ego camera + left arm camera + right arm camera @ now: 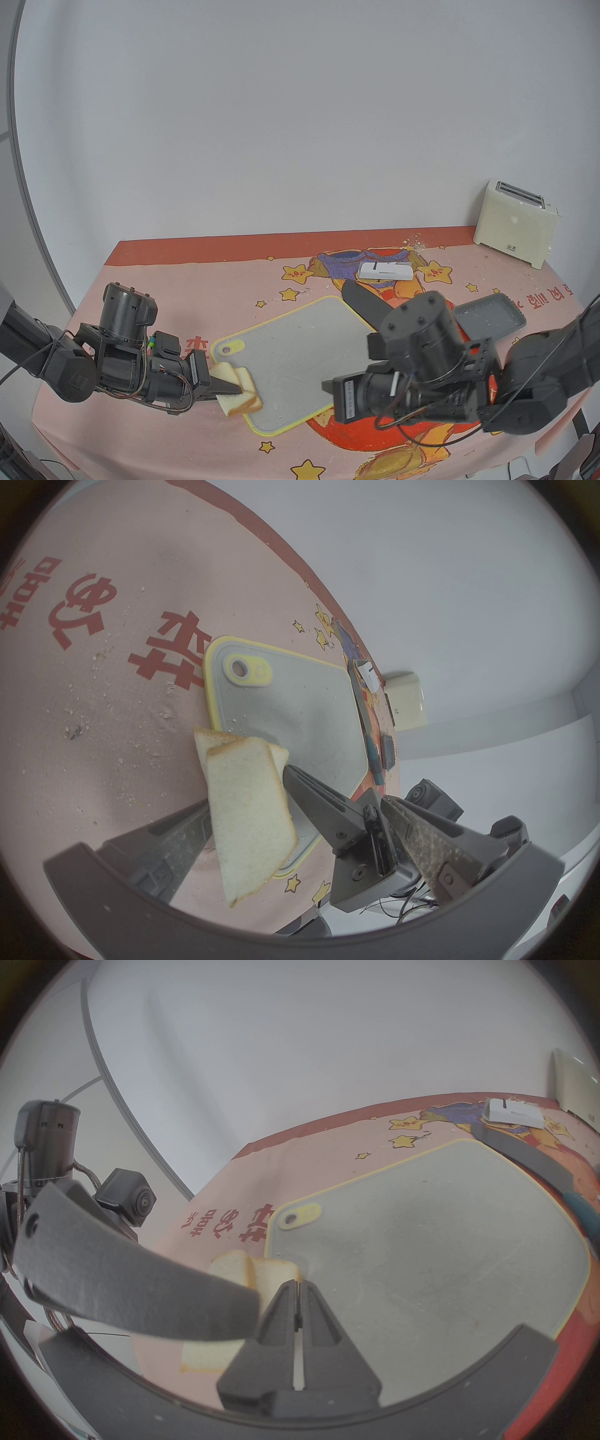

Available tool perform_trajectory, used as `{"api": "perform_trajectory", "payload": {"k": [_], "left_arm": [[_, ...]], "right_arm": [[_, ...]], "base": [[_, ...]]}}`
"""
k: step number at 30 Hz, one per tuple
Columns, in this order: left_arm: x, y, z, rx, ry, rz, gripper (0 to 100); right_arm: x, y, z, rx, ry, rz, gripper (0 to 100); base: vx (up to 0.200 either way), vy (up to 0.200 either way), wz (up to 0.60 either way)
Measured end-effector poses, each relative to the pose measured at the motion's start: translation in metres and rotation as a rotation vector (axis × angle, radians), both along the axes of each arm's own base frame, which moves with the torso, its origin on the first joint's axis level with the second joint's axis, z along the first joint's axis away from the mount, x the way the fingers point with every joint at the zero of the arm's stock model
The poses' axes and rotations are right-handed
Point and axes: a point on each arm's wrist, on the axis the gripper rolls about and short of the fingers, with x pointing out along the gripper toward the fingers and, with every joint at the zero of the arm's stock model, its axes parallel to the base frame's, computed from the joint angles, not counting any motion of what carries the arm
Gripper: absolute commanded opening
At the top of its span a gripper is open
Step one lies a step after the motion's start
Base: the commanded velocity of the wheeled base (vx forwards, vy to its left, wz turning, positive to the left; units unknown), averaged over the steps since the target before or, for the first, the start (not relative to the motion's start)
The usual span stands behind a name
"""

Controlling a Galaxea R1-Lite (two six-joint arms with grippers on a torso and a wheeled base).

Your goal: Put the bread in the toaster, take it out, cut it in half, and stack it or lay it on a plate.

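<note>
knife [365, 306] partly hidden behind right arm [425, 350], toaster [578, 1085] wholly in view

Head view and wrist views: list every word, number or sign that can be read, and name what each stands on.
None can be read with certainty.
Tablecloth: large red characters, skewed and partly cut off, not legible.
Toaster: small dark mark on its front, too small to read.
Right arm's wrist: white sticker, print too small to read.
</note>
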Motion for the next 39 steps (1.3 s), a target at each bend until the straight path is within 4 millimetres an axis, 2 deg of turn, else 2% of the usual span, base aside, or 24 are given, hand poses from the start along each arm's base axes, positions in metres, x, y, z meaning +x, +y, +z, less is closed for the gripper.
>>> {"api": "perform_trajectory", "payload": {"k": [6,12,17,20,25,33,39], "left_arm": [[-0.001,0.001,0.004,-0.007,-0.013,0.005,0],[-0.009,0.006,0.029,-0.045,-0.106,0.019,0],[-0.020,0.011,0.051,-0.075,-0.190,0.022,0],[-0.025,0.012,0.059,-0.087,-0.224,0.022,0],[-0.032,0.013,0.075,-0.115,-0.289,0.010,0],[-0.035,0.006,0.090,-0.164,-0.401,-0.028,0],[-0.035,0.005,0.096,-0.192,-0.465,-0.029,0]], "right_arm": [[0.007,-0.034,0.011,0.016,-0.025,-0.071,0],[0.009,-0.065,0.004,-0.032,-0.035,-0.119,0],[0.006,-0.074,0.006,-0.016,-0.066,-0.133,0],[0.005,-0.079,0.013,0.036,-0.105,-0.133,0],[-0.004,-0.095,0.027,0.189,-0.163,0.034,0],[0.015,-0.125,0.037,0.224,-0.265,-0.080,0],[0.016,-0.124,0.036,0.245,-0.304,-0.073,0]], "base": [[0.000,0.000,0.00],[0.000,0.000,0.00],[0.000,0.000,0.00],[0.000,0.000,0.00],[0.000,0.000,0.00],[0.000,0.000,0.00],[0.000,0.000,0.00]]}}
